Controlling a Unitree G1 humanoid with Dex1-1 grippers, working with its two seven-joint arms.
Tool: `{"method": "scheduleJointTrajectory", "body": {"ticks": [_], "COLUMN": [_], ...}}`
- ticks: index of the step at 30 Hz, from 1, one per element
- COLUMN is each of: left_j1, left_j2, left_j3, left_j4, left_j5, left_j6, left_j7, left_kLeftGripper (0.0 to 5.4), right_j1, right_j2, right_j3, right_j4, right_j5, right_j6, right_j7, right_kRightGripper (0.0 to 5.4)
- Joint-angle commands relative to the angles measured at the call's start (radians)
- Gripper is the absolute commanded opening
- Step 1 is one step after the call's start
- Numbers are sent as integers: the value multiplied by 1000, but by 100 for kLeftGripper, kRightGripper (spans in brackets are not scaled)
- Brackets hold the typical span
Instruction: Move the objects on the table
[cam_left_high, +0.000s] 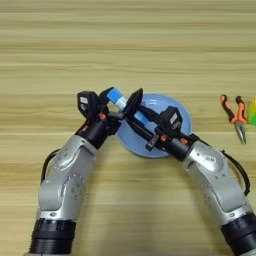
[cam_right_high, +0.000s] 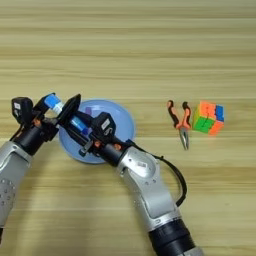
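Nearest, both arms reach in over the near part of the surface. The right gripper hangs over the light-blue plate, its fingers closed on a blue tube. Close the left gripper squarely on its tube. The left gripper, at the plate's left rim, is wide open around a second, lighter tube with a blue cap. Toward the right edge lie pliers and the puzzle cube.
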Motion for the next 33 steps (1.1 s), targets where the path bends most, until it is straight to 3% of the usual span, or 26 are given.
{"method": "scheduleJointTrajectory", "body": {"ticks": [1,14,22,27,33], "left_j1": [-11,-12,-6,-9,-13], "left_j2": [-3,-12,-22,-24,-24], "left_j3": [12,22,42,57,65], "left_j4": [-1,-8,-49,-46,-42], "left_j5": [-9,-33,-163,-208,-220], "left_j6": [13,19,104,138,153], "left_j7": [7,0,-18,-19,-12], "left_kLeftGripper": [509,401,314,263,212], "right_j1": [-5,-11,-14,-16,-21], "right_j2": [-2,-2,1,2,5], "right_j3": [-9,-20,-20,-20,-17], "right_j4": [-15,2,10,9,1], "right_j5": [5,6,-4,-4,-4], "right_j6": [-8,-10,-18,-20,-17], "right_j7": [0,1,-3,-6,-11], "right_kRightGripper": [143,143,143,143,143]}}
